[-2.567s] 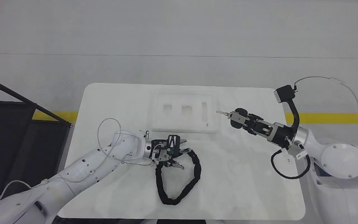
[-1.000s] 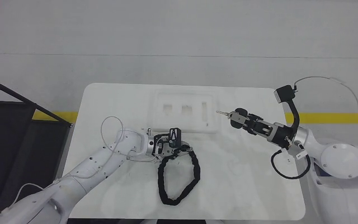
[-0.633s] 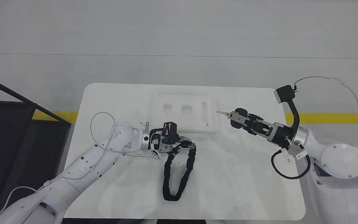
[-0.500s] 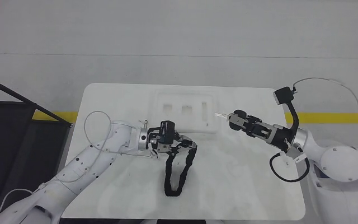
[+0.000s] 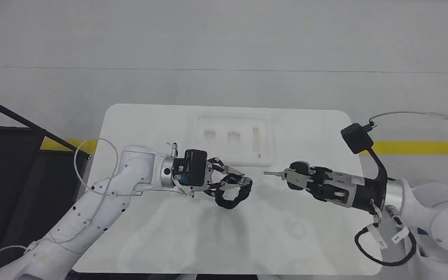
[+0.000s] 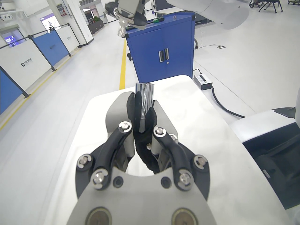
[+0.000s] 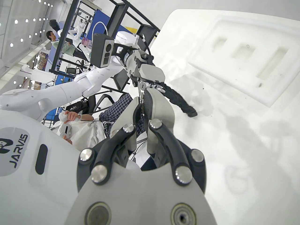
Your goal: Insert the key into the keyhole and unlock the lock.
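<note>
My left gripper point(image 5: 214, 181) is shut on the lock point(image 5: 225, 183), held above the white table point(image 5: 140, 133). In the left wrist view the lock's chrome cylinder point(image 6: 144, 99) stands up between the fingers point(image 6: 117, 113), wrapped in the black chain sleeve. The black chain point(image 5: 236, 194) hangs bunched under the gripper. My right gripper point(image 5: 292, 175) is shut on the small silver key point(image 5: 271, 173), whose tip points at the lock across a short gap. The right wrist view has the key point(image 7: 141, 94) between the pads, with the left gripper point(image 7: 148, 77) and the chain point(image 7: 178, 100) just beyond.
A white foam tray point(image 5: 231, 133) with three recesses lies at the table's back middle, behind both grippers. Beside the table's left side runs a black frame point(image 5: 35, 129). A blue cabinet point(image 6: 164, 47) stands on the floor past the table's end.
The left arm has lifted the lock off the table and turned it toward the right arm, bunching the chain. The right arm has carried the key toward the front and slightly left, close to the lock.
</note>
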Controlling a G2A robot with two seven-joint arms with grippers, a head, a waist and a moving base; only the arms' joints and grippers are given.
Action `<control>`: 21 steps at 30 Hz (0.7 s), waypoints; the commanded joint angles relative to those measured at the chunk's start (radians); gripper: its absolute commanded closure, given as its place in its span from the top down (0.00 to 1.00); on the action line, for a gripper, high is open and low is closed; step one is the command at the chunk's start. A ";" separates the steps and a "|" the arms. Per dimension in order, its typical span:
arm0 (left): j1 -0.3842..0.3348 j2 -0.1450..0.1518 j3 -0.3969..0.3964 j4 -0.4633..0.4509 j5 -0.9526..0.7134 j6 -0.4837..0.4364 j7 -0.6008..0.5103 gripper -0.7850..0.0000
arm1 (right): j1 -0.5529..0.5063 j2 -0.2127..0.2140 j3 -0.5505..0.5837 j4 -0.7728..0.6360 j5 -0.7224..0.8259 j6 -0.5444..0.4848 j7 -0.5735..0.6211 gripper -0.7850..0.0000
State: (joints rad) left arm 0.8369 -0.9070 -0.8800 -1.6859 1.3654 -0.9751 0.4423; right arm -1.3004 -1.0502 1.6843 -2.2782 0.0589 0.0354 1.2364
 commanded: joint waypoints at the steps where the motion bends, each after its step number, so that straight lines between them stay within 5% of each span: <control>1: 0.004 0.001 -0.015 -0.024 0.005 0.006 -0.005 0.00 | -0.002 0.004 0.002 -0.018 -0.015 -0.004 0.000 0.00; 21: -0.010 -0.018 -0.042 -0.128 0.147 0.181 -0.141 0.00 | 0.028 0.034 -0.050 -0.072 -0.184 -0.019 -0.027 0.00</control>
State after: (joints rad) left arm 0.8263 -0.9239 -0.9228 -1.8114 1.5082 -0.8053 0.3138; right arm -1.2741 -1.0179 1.6372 -2.3500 -0.1144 0.0123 1.2125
